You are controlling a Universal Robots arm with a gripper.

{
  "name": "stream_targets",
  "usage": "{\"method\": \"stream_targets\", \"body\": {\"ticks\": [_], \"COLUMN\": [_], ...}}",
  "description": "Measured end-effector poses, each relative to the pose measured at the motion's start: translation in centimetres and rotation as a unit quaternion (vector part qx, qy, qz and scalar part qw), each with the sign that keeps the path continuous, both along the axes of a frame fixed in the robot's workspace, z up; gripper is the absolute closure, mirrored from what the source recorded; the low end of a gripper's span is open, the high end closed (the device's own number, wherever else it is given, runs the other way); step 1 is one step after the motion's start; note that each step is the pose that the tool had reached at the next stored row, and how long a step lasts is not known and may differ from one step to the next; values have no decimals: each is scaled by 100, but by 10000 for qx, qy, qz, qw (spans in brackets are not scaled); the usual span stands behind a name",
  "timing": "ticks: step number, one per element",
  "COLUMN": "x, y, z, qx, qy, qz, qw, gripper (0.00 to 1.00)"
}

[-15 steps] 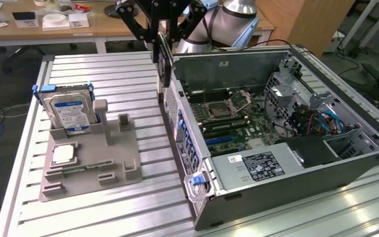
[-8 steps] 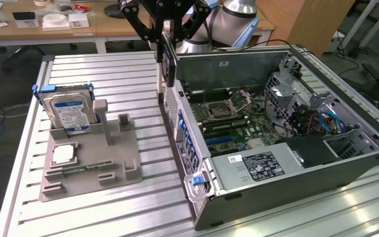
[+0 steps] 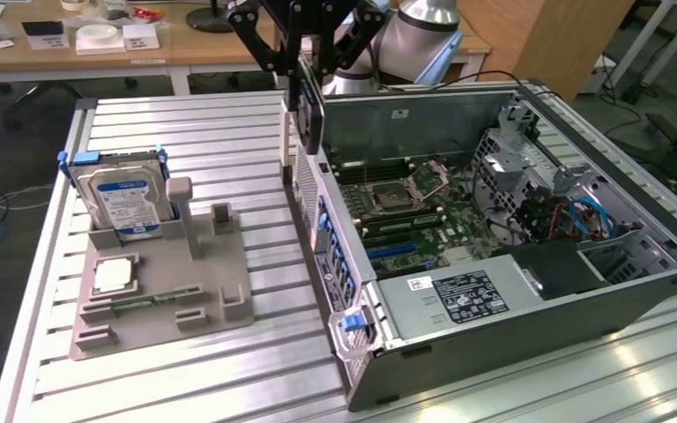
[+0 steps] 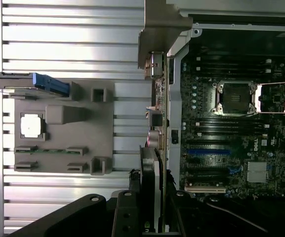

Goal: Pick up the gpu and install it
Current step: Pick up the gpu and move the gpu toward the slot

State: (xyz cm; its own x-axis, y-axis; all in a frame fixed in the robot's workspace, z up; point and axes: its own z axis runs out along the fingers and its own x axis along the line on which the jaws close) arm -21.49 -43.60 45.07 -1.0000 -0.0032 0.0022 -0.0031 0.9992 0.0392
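Gripper [image 3: 310, 77]: clamped on the gpu [image 3: 308, 119]. Fingers pinch the card's upper edge from both faces, so the gap between them is just the card's thickness.
Gpu pose: hanging upright, dark and edge-on in the exterior view, up in the air and not seated in anything.
Gpu spot: right over the wall of the computer case [image 3: 527, 291] on the exterior view's left, toward the far end. The wrist view lines it up with that wall, just beside the motherboard [image 4: 231, 148]. Can't tell if its lower edge touches the wall.
Case: lying on the bench [image 3: 197, 123] with its open side up. The board is exposed, with the CPU socket [image 3: 391, 196] in plain sight.
Holder [image 3: 186, 264]: grey tray on the bench, near the case on the exterior view's left.
Hard drive [image 3: 127, 198]: standing upright at the tray's far end.
CPU chip [image 3: 115, 275]: lying flat in the tray — well apart from the gripper.
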Motion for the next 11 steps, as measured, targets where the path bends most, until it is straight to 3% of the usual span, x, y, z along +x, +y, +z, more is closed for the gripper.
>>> {"method": "stream_targets", "body": {"ticks": [11], "x": [128], "y": [0], "z": [0], "qx": [0], "qy": [0], "qz": [0], "qw": [10000], "gripper": [72]}}
